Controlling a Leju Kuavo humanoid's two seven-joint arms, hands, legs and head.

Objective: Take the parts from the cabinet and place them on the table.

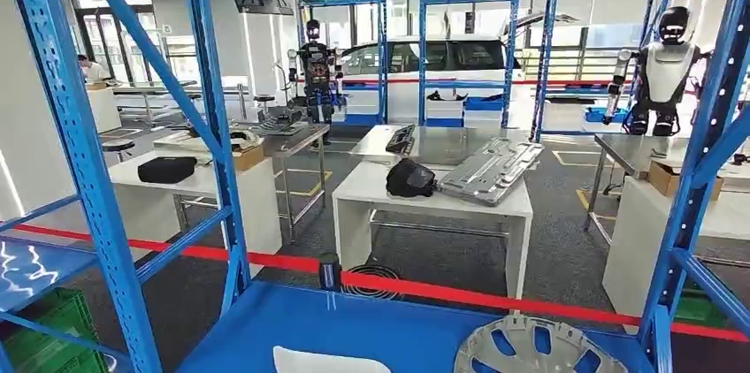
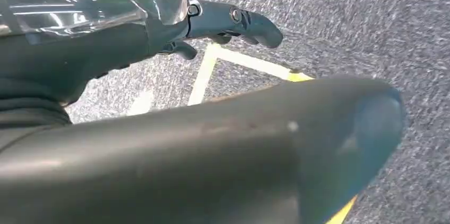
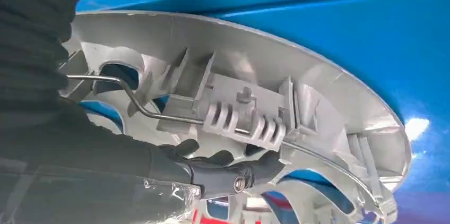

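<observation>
Green crate: at 8 o'clock in the head view, low behind the blue rack post.
Black case: at 9 o'clock, lying on a white table beyond the rack.
Blue shelf: at 6 o'clock, the cabinet's deck; a white part lies on it at the frame's lower edge.
Red tape: stretched across just past the shelf, from 9 to 4 o'clock.
Middle table: white, just right of centre, carrying a black part and a silver panel side by side.
Wheel cover: silver, spoked, lying on the blue shelf at 5 o'clock; the right wrist view shows its ribbed inner face with a wire ring.
Standing robots: one dark at 11 o'clock, one white at 2 o'clock, both far off by the racks.
Left hand: hangs over grey floor with yellow lines; fingers partly curled, holding nothing, apart from the thumb.
Right hand: fingers reach in against the wheel cover's inner face; I cannot tell whether they grip it.
</observation>
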